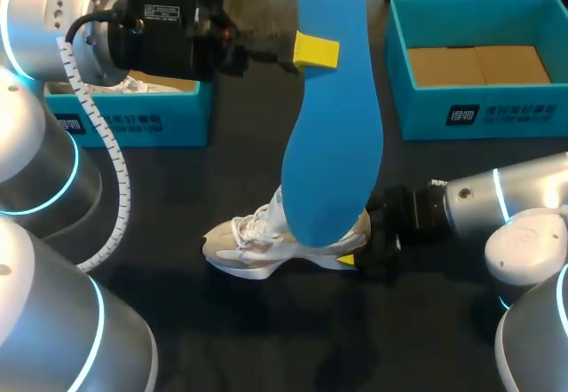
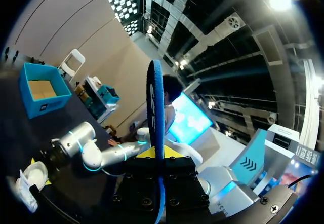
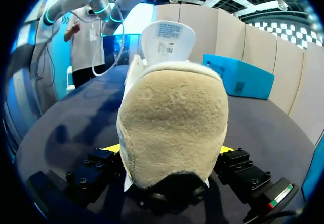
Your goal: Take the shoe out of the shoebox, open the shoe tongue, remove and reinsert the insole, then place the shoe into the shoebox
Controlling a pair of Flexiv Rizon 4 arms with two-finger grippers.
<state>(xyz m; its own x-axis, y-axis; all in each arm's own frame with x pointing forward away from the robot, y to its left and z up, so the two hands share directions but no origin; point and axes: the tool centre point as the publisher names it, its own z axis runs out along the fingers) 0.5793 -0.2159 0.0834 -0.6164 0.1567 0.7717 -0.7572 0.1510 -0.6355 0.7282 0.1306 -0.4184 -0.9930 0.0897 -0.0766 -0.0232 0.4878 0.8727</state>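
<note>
While aloft, insole (image 1: 333, 117) clear of shoe (image 1: 251, 243)

The right tool (image 3: 171, 150) grips a shoe (image 3: 172, 117) by its heel, with a yellow fingertip pressed to each side. The heel is tan and fuzzy with a white edge and faces the camera. The toe points away. Past the heel the white tongue (image 3: 167, 36) stands upright with a printed label on it. A teal shoebox (image 3: 238, 79) sits far off on the dark table (image 3: 71, 127), to the shoe's right.
</note>
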